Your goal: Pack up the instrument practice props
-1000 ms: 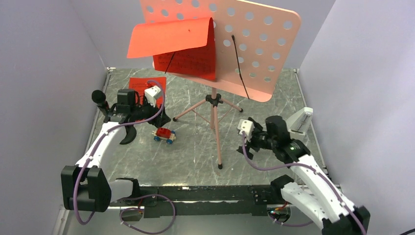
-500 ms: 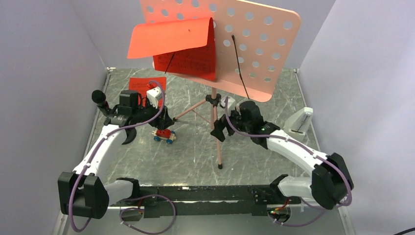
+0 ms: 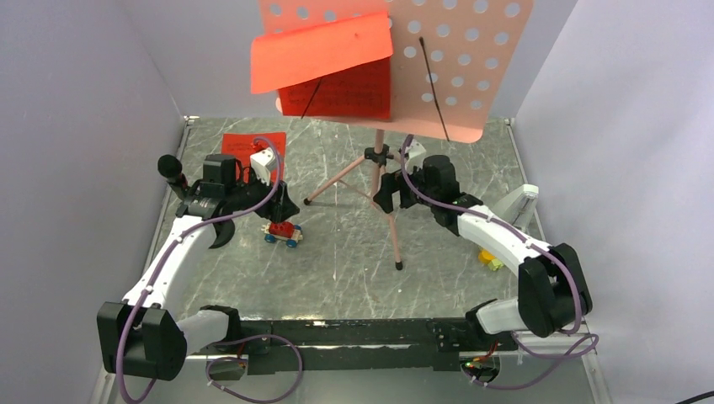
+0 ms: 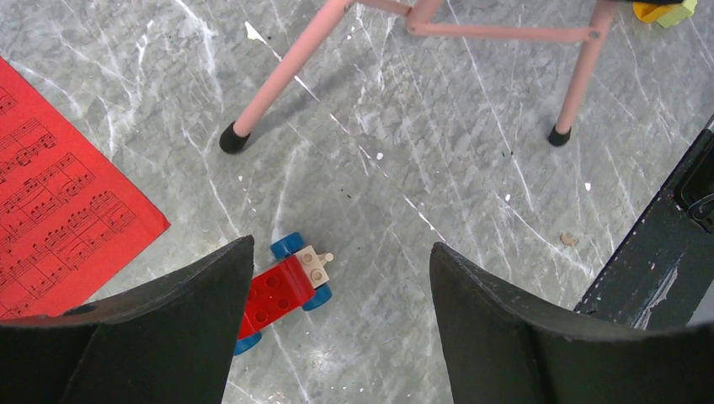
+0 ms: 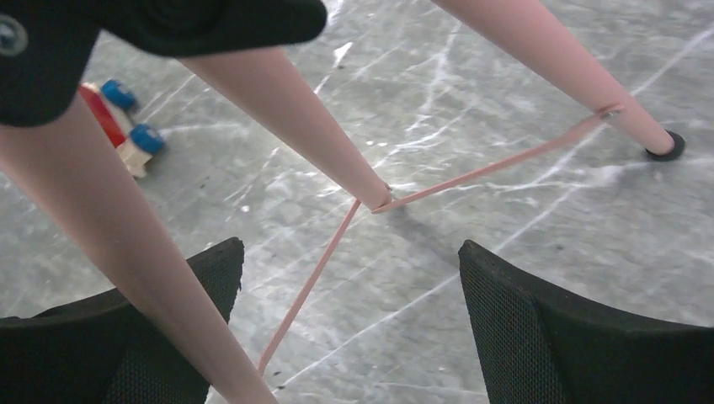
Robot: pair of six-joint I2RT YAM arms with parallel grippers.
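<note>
The right fingers (image 5: 547,337) were spread wide and held nothing. They sat low among the legs of the music stand (image 3: 376,157). One pink leg crossed close in front of the finger at the lower left of the wrist view; I could not tell whether they touched. The left fingers (image 4: 168,337) gaped a little less wide, hanging over the toy car (image 4: 282,295), with the flat red sheet (image 4: 59,210) lying at the left edge of that view.

The stand stood on its tripod in the middle of the counter (image 3: 337,269). Its holed desk (image 3: 480,50) was high at the top of the overhead view, and a curled red sheet (image 3: 324,50) flopped forward over it. The metronome (image 3: 518,206) sat by the counter's right edge, beside the right arm.

The stand looked light but top-heavy to me, with smooth, slippery tubes and a broad desk that would swing. I would grip it on the post by the black hub, where the legs meet, rather than out on a leg. The curled paper rested under a thin black arm and would likely stay on at a slight tilt. The flat sheet was limp and flush with the counter, so only an edge offered a pinch. The metronome seemed rigid and small, best taken across its narrow sides.
</note>
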